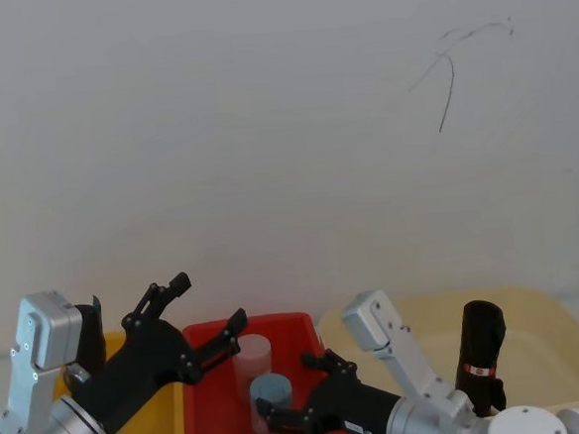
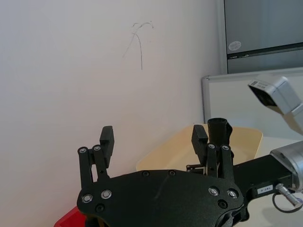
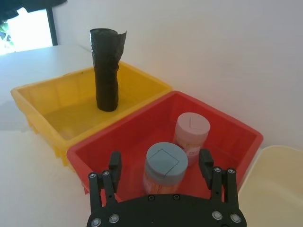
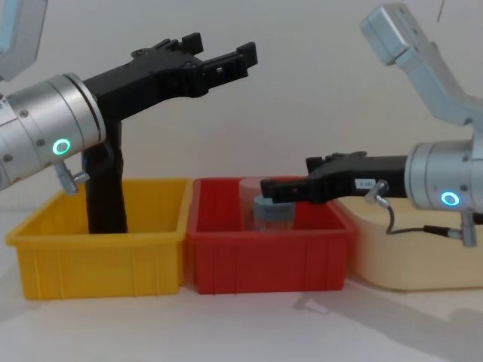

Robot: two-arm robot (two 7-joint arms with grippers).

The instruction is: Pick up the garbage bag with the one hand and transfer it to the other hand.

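Note:
The garbage bag [image 1: 483, 347], a black roll with a red-and-white label, stands upright in the cream bin [image 1: 544, 308] at the right. Its top [image 2: 218, 128] shows past my left gripper's fingers in the left wrist view. My left gripper [image 1: 209, 302], on the wrist with the green ring, is raised above the yellow and red bins [image 4: 223, 49], open and holding nothing. My right gripper [image 1: 286, 384], with the white sticker and bluish ring, reaches low over the red bin [image 4: 268, 188]. It is open, level with the blue-lidded jar, and well left of the bag.
A yellow bin [image 4: 98, 241], a red bin [image 4: 272, 256] and the cream bin [image 4: 407, 256] stand side by side. A plain black roll [image 3: 106, 71] stands in the yellow bin. A blue-lidded jar [image 3: 163, 165] and a pink-lidded jar [image 3: 191, 130] stand in the red bin. A white wall rises close behind.

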